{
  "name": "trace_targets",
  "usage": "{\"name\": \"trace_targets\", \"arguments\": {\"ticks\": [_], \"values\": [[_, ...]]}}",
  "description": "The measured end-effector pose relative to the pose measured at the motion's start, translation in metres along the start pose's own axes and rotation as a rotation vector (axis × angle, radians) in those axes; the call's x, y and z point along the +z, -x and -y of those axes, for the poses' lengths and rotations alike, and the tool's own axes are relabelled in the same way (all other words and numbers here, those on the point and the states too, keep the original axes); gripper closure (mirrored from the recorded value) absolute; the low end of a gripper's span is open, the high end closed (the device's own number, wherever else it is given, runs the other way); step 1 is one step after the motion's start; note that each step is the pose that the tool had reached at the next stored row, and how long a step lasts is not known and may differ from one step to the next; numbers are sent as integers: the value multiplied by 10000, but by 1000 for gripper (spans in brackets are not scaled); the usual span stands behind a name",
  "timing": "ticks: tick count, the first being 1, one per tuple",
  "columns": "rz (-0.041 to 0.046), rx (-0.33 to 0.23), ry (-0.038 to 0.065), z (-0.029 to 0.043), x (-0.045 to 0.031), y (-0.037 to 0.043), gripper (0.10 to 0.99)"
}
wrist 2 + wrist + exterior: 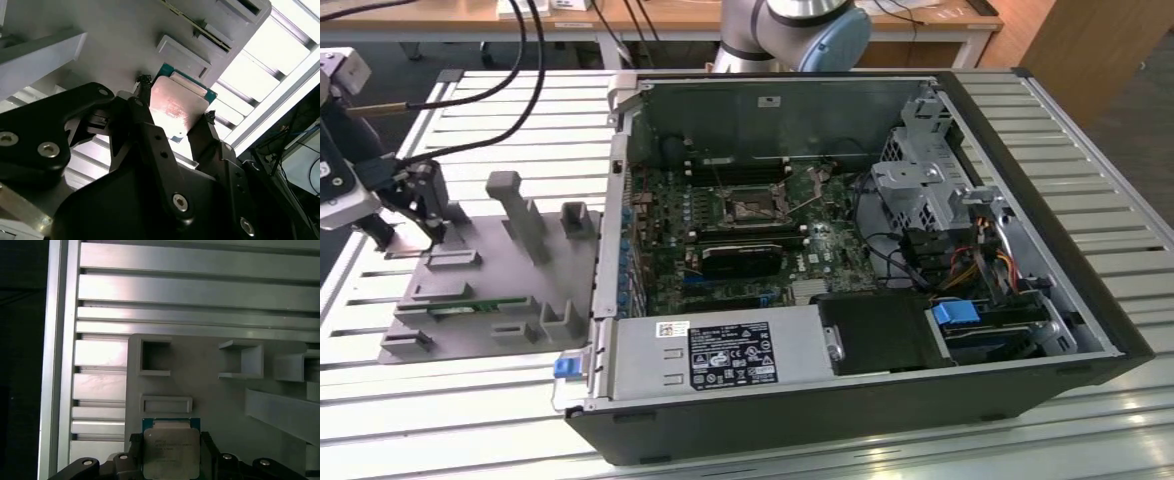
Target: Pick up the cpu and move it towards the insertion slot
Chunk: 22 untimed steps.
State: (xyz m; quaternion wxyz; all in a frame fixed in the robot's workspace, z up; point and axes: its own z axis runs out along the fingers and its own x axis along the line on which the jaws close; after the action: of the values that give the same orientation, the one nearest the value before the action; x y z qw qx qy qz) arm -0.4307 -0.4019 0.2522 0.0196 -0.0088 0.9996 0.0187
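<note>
Holding the gripper (407, 235) down at the grey fixture plate (494, 275) on the exterior view's left, well apart from the insertion slot (750, 207) sitting mid-board inside the open computer case (774, 120); in the second wrist view, clamping the jaws on two opposite edges of the cpu (175, 107), pressing black fingers (145, 112) against its rim, close over the plate; in the first wrist view, gripping likewise, just beside a raised rectangular block (166, 404); holding it clear, not resting; judging from this, having done the pick-up step, carrying now begun; next calling for a further lift and for clearing the case wall on the way to the socket.
</note>
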Motion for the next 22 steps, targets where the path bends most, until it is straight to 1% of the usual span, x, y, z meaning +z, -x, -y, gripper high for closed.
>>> {"name": "trace_targets", "arguments": {"ticks": [14, 20, 22], "values": [[1, 0, 1, -15, -398, 16, 545], [1, 0, 0, -20, -543, 22, 545], [1, -1, 1, -21, -579, 23, 545]]}}
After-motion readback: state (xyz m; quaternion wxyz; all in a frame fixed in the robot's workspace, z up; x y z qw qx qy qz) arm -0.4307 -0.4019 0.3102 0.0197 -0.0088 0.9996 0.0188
